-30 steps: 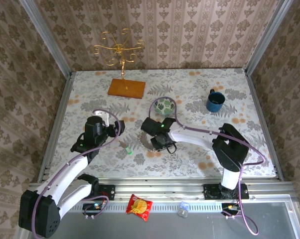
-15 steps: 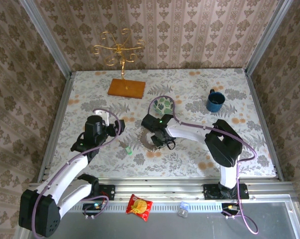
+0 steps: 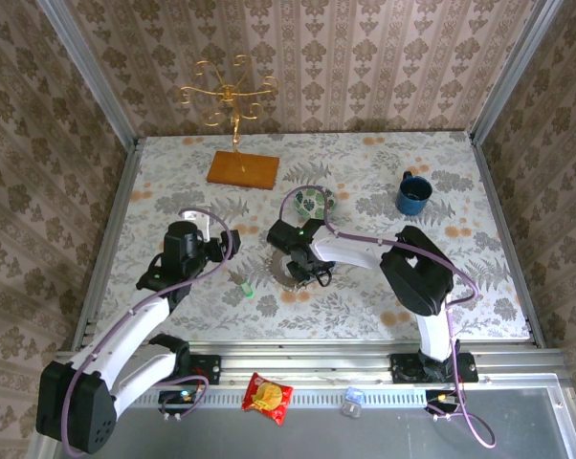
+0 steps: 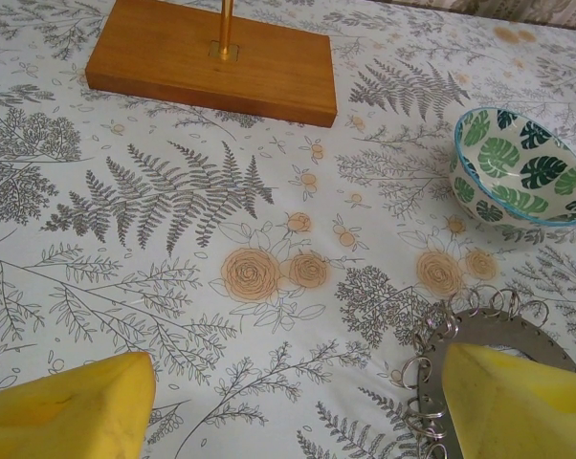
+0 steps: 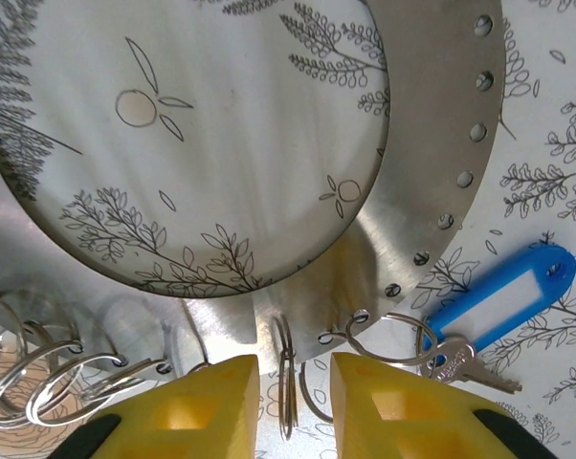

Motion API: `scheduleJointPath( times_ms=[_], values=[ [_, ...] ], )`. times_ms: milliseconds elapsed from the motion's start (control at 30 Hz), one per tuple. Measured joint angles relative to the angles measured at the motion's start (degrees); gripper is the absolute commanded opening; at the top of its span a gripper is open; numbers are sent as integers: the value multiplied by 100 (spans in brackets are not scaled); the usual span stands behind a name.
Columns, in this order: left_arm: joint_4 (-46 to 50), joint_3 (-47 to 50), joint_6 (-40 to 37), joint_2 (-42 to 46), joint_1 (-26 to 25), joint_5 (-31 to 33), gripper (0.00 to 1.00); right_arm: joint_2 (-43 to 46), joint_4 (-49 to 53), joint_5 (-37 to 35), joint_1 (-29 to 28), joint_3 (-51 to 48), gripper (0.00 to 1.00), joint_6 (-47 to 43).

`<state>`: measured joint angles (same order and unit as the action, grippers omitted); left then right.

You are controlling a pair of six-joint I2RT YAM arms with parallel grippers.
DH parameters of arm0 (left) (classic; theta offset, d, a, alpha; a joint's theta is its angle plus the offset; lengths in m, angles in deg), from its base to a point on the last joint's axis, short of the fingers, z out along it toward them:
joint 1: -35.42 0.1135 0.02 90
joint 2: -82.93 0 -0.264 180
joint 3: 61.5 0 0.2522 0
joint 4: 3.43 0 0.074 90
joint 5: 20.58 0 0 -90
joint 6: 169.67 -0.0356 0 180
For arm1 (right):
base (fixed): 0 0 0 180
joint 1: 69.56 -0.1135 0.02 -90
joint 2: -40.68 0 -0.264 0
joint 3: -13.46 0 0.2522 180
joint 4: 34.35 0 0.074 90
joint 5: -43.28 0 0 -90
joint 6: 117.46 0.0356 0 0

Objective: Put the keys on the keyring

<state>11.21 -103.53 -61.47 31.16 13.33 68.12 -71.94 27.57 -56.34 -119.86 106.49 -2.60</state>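
Right wrist view: the keyring (image 5: pixel 441 143) is lying flat – a thin, stiff metal plate, likely light and slippery. The right gripper (image 5: pixel 293 368) is pointing down, jaws narrowly parted astride one springy split ring (image 5: pixel 280 330), seemingly not pinching it. The blue key (image 5: pixel 503 301) is lying just right.

Left wrist view: the left gripper (image 4: pixel 299 382) is hovering wide open, holding nothing.

From above: the green key (image 3: pixel 242 284) is lying toward the table's (image 3: pixel 479 277) near edge, left of the keyring – best gripped by its plastic head.
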Motion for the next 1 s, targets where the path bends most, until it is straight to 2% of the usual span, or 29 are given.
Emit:
scheduleJointPath(
  times_ms=[533,700,1000],
  values=[
    [0,0,0,-4,0,0,79,-177,195,85,0,107,16,-74],
    [0,0,-11,-4,0,0,79,-184,249,101,0,131,0,-127],
    [37,-118,-361,26,0,-107,75,146,240,98,0,129,0,-407]
  ],
)
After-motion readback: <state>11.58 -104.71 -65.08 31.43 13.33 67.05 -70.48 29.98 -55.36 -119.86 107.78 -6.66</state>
